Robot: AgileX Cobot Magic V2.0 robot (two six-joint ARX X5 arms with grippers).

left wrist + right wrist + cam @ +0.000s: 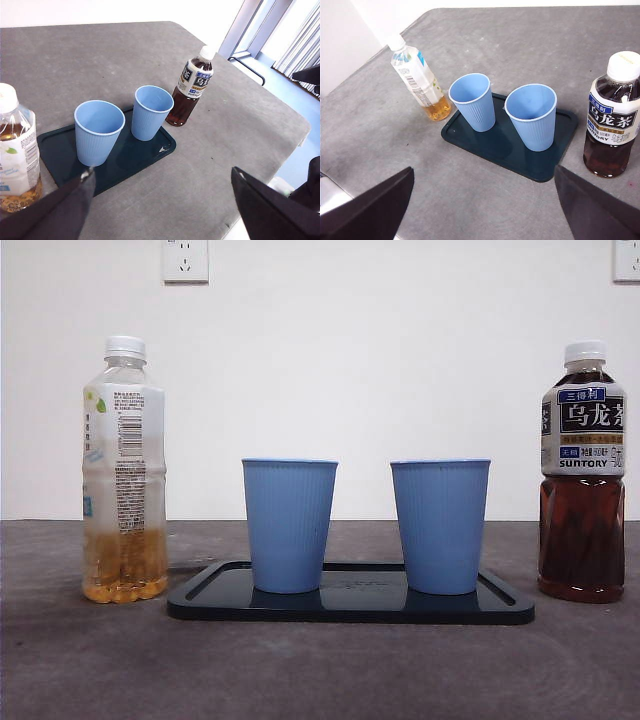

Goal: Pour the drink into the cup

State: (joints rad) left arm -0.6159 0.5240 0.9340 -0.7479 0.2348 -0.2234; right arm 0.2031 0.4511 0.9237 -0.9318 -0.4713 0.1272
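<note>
Cups upright on tray; both pincers agape, well apart above them, holding nothing.

The pale bottle is cut by the left wrist picture's edge.

You see only the fingers of each arm: broad, matte black wedges, the left pair's inner corners scuffed pale.

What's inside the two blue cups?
Both blue cups look empty; the wrist views show bare blue insides and no drink. They stand upright on the dark tray. The tray under their bases is hidden.
</note>
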